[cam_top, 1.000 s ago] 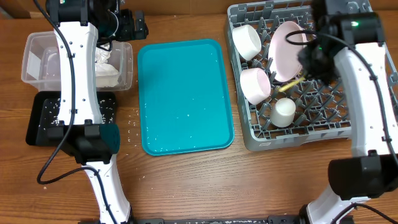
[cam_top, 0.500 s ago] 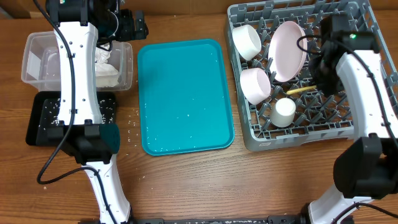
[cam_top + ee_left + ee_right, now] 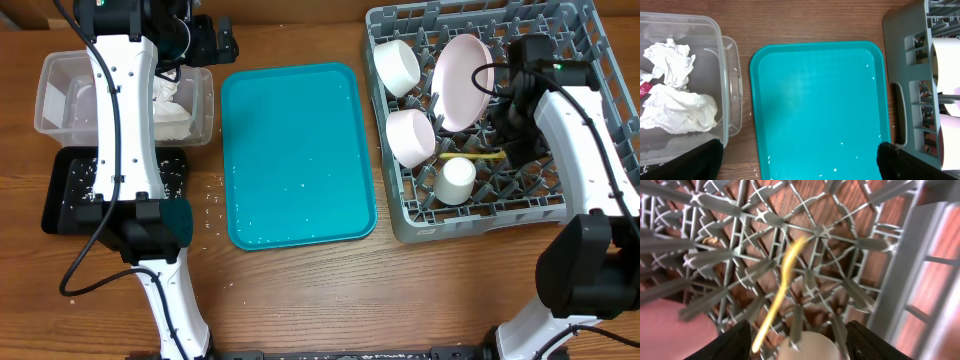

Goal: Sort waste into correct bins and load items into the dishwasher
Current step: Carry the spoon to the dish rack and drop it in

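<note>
You have the dishes [image 3: 462,82] and spoon [image 3: 482,156] in the rack [image 3: 480,216] and tissue [image 3: 677,112] in the tub [image 3: 725,75]. The left gripper [image 3: 800,160] and right gripper [image 3: 797,335] are released. Rice specks [image 3: 212,196] are left.

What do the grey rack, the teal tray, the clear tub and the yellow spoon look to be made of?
Grey rack: moulded plastic, matte; thin pegs and lattice in one uniform colour.
Teal tray: likely plastic, smooth with a slight sheen.
Clear tub: transparent plastic; the table shows through its rim.
Yellow spoon: probably plastic, thin and pale, but blurred.
</note>
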Controlling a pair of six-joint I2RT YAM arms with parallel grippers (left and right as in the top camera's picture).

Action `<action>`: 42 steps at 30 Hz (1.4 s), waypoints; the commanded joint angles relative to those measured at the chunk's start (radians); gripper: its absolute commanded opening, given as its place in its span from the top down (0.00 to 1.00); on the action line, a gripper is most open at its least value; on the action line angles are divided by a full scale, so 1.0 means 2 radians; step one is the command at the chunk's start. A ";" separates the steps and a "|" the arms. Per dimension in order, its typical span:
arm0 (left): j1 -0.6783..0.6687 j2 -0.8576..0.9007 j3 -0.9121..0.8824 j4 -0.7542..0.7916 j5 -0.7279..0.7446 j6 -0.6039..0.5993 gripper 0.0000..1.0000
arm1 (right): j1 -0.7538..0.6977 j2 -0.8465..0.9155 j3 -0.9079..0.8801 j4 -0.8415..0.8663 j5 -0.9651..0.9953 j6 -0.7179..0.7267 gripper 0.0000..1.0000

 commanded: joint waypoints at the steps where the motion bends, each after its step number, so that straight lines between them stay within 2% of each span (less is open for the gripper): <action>1: 0.000 -0.003 0.003 0.001 0.004 -0.003 0.00 | 0.004 -0.060 0.049 -0.023 -0.005 -0.045 0.37; 3: 0.000 -0.003 0.003 0.000 0.004 -0.003 0.00 | 0.006 -0.089 0.069 -0.038 -0.024 -0.097 0.30; 4: 0.000 -0.003 0.003 0.001 0.004 -0.003 0.00 | 0.008 -0.107 0.079 -0.043 -0.043 -0.138 0.30; 6: 0.000 -0.003 0.003 0.001 0.004 -0.003 0.00 | 0.012 -0.144 0.097 -0.052 -0.101 -0.216 0.14; 7: 0.000 -0.003 0.003 0.000 0.004 -0.003 0.00 | 0.013 -0.163 0.105 -0.062 -0.132 -0.243 0.03; 8: 0.000 -0.003 0.003 0.000 0.004 -0.003 0.00 | 0.013 -0.183 0.111 -0.075 -0.156 -0.259 0.00; 12: 0.000 -0.003 0.003 0.000 0.004 -0.003 0.00 | 0.013 -0.262 0.118 -0.100 -0.231 -0.257 0.00; 14: 0.000 -0.003 0.003 0.001 0.004 -0.003 0.00 | 0.013 -0.294 0.118 -0.104 -0.237 -0.264 0.00; 17: 0.000 -0.003 0.003 0.000 0.004 -0.003 0.00 | 0.010 -0.337 0.118 -0.145 -0.232 -0.350 0.00; 19: 0.000 -0.003 0.003 0.000 0.004 -0.003 0.00 | 0.010 -0.365 0.117 -0.183 -0.199 -0.365 0.00; 26: 0.000 -0.003 0.003 0.000 0.004 -0.003 0.00 | 0.008 -0.476 0.062 -0.155 -0.068 -0.374 0.00; 28: 0.000 -0.003 0.003 0.000 0.004 -0.003 0.00 | -0.002 -0.512 0.018 -0.102 -0.075 -0.410 0.00; 32: 0.000 -0.003 0.003 0.001 0.004 -0.003 0.00 | -0.009 -0.607 -0.129 0.054 -0.119 -0.496 0.00; 37: 0.000 -0.003 0.003 0.001 0.004 -0.003 0.00 | -0.009 -0.717 -0.360 0.262 -0.147 -0.497 0.00; 42: 0.000 -0.003 0.003 0.000 0.004 -0.003 0.00 | -0.010 -0.787 -0.587 0.494 -0.200 -0.496 0.00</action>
